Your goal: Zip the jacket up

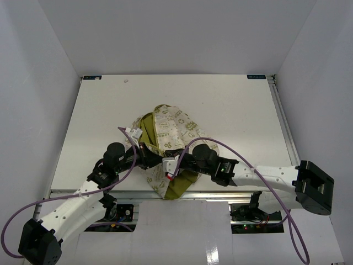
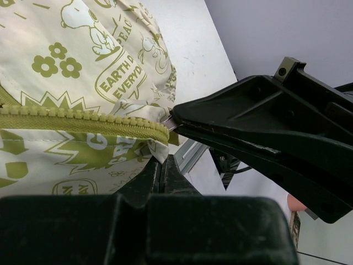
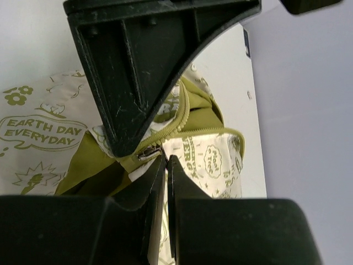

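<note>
I find the jacket [image 1: 172,128] lying crumpled on the desk [image 1: 237,110], near its front edge, between the two arms. Left gripper [image 2: 161,170]: jaws closed, pinching the cream fabric just below the end of the olive zipper [image 2: 83,118]. Right gripper [image 3: 167,165]: jaws closed at the metal zipper pull [image 3: 148,153]. Both grippers meet almost tip to tip there.

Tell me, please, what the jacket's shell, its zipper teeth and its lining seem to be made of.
The jacket shell looks like thin woven synthetic, perhaps nylon or polyester: slight sheen, fine creases. The zipper teeth look like olive moulded plastic: matte, chunky, evenly coloured. The lining is smooth olive fabric, likely a similar synthetic.
</note>
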Controlling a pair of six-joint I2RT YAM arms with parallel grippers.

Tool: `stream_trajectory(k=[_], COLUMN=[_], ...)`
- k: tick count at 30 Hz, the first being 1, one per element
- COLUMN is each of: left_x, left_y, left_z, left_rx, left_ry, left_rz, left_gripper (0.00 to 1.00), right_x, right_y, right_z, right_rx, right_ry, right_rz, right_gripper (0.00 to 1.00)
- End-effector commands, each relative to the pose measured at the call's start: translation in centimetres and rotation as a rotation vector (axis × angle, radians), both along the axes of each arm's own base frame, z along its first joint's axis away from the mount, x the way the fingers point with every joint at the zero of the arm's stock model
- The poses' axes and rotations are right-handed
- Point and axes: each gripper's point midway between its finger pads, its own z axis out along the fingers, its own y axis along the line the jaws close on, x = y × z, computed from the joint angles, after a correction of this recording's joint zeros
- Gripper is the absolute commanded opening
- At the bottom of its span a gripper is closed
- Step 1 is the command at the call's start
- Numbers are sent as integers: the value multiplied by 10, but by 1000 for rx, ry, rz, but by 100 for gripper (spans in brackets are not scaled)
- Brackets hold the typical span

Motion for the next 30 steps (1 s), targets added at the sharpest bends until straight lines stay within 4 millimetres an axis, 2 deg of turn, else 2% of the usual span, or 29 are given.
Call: stream_trajectory(k=[1,4,7,11,14,25,27,28,30], left_x=[-25,-29,-32,-32,-32,-42,-42,-42,-42], left_y=[-2,-3,-3,-2,-3,-6,-7,-7,-7], left_z=[-20,-22,-28,-31,-33,-27,-27,-27,-25], left_rx=[33,26,30,36,40,-1,-1,0,-2], left_ry=[77,95,116,126,136,135,133,130,116], left_rz=[-108,-125,-137,-130,-132,-185,-191,-196,-200], left_gripper=[0,0,0,0,0,0,0,0,0], right_x=[21,27,41,60,68,62,59,58,53], right_y=[20,24,24,17,8,-22,-21,-19,-16], right_z=[59,61,64,69,82,112,116,116,102], right_rx=[102,108,112,115,151,278,281,274,229], right_ry=[-165,-191,-209,-241,-262,-336,-329,-311,-192], right_rz=[40,52,40,-9,-50,-113,-96,-83,-61], right_gripper=[8,8,8,8,8,8,8,8,8])
